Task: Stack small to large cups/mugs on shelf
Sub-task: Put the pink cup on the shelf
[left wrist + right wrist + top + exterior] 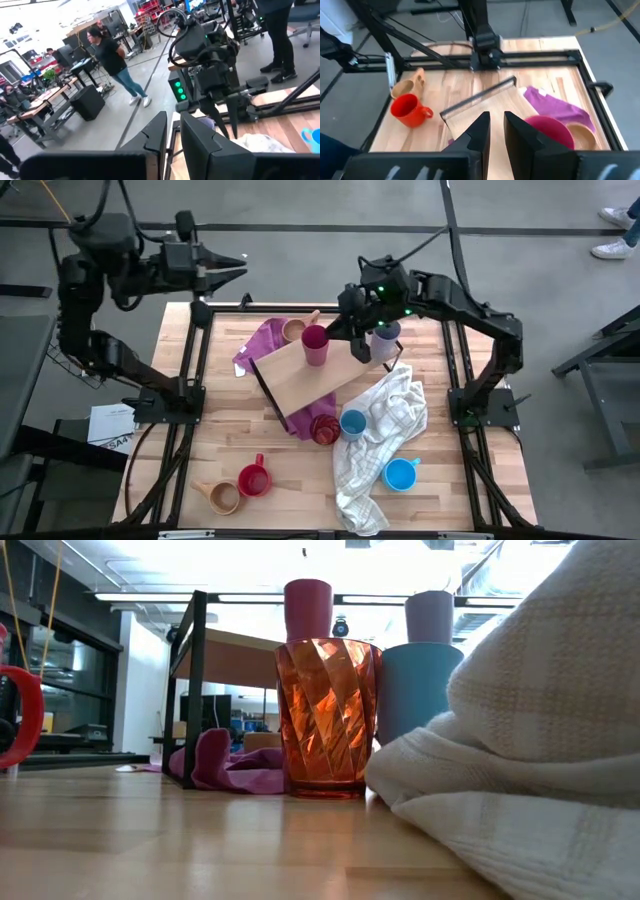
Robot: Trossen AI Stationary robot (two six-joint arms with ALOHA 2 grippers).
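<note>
Cups lie scattered over the counter [300,480], and one magenta tumbler [315,345] already stands on the shelf [300,380], close to the board's far edge. Right hand [356,340] hovers over the shelf's far corner, its fingers a narrow gap apart and clamped on nothing; the magenta tumbler is just beside it on one side and a lavender tumbler [385,340] just beside it on the other, on the board's right end. A tan mug [294,330] sits on the purple cloth [262,345] just beyond the magenta tumbler. On the near side of the shelf, a faceted red cup [324,428] and a blue cup [352,423] stand touching or nearly so against the white towel [385,445], which drapes toward the counter's near edge; a second blue cup [400,474] rests beside the towel. A red mug [253,479] and a second tan mug [222,497] occupy the near left corner, well apart from the right hand, with open wood around them. Left hand [232,268] is moving beyond the counter's far left edge, fingers close together with a slim gap, empty.
</note>
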